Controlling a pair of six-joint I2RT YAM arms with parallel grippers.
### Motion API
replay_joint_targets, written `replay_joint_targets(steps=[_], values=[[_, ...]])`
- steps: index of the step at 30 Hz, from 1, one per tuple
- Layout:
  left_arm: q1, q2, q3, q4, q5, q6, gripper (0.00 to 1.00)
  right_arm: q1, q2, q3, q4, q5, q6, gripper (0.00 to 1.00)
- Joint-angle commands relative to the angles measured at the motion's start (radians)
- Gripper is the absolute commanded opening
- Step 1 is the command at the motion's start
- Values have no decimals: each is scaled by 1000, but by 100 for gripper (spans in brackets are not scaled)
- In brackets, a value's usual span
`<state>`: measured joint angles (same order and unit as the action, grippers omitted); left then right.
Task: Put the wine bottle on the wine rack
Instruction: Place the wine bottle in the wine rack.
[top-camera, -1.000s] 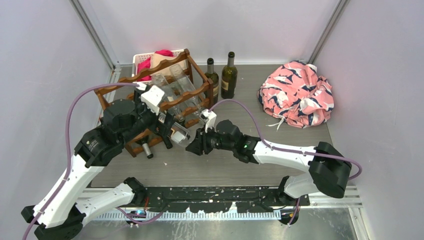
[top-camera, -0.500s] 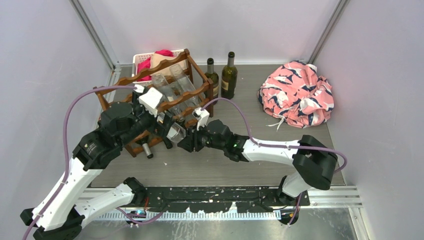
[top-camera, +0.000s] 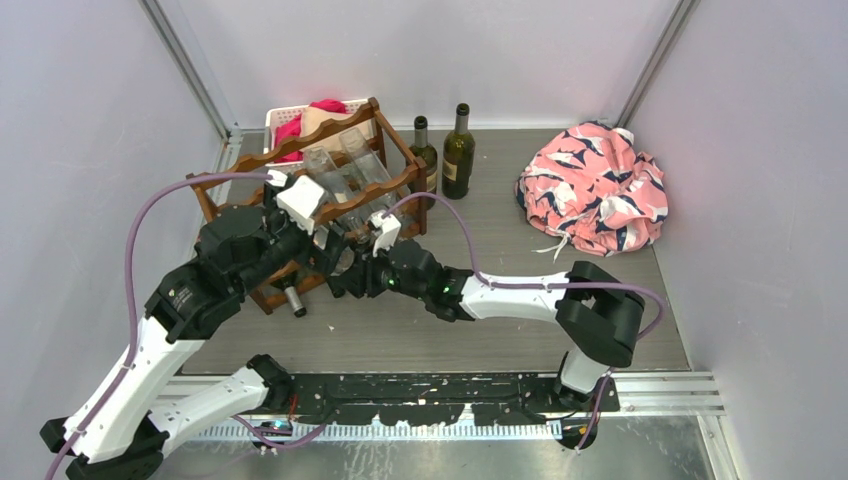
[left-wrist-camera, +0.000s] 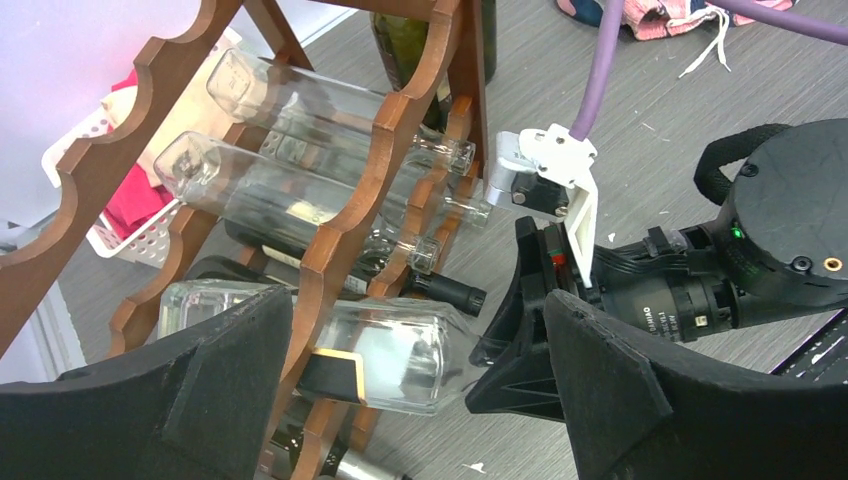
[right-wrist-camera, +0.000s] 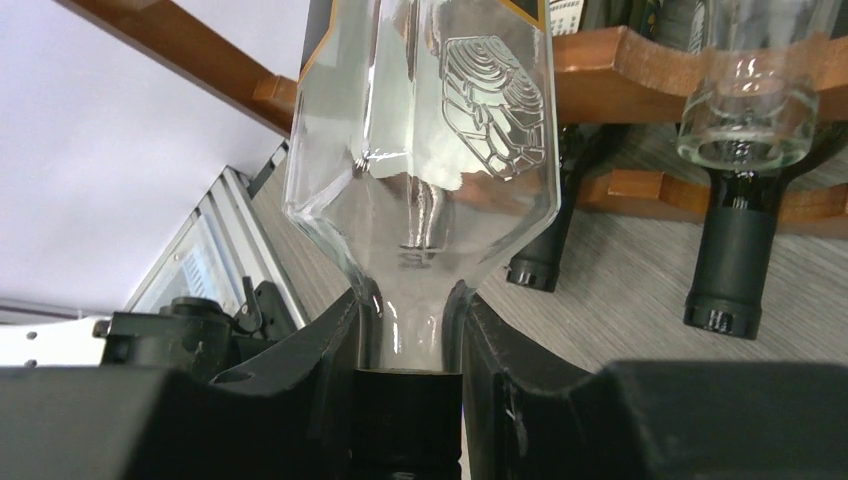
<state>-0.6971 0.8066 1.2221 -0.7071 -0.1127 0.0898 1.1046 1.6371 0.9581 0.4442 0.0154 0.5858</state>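
A clear glass wine bottle (left-wrist-camera: 400, 350) with a black, gold-edged label lies on its side, its body resting in a scallop of the reddish-brown wine rack (left-wrist-camera: 345, 230) on a lower tier. My right gripper (right-wrist-camera: 405, 310) is shut on the bottle's neck, just below the shoulders (right-wrist-camera: 430, 150), and sits right in front of the rack (top-camera: 400, 178). My left gripper (left-wrist-camera: 410, 320) is open, one finger on each side of the bottle's body and the rack's rail, touching neither. From above, both grippers (top-camera: 335, 262) (top-camera: 352, 280) meet at the rack's front and hide most of the bottle.
Other clear bottles (left-wrist-camera: 300, 120) and dark bottles (right-wrist-camera: 735, 260) lie in the rack. Two dark green bottles (top-camera: 459, 150) stand upright just right of it. A white basket (top-camera: 285, 112) with pink cloth sits behind the rack. A pink patterned cloth (top-camera: 595, 190) lies at the back right.
My right arm has moved left towards the rack, carrying the clear bottle by its neck deeper into its slot. The left gripper has stayed open in about the same place.
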Motion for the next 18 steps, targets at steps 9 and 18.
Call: replay_joint_targets(steps=[9,18], values=[[6,-17,10,115,-19,33,96,16,34,162,371,119,-11,1],[7,-23,4,149,-40,61,96,19,99,232,378,174,-10,1]])
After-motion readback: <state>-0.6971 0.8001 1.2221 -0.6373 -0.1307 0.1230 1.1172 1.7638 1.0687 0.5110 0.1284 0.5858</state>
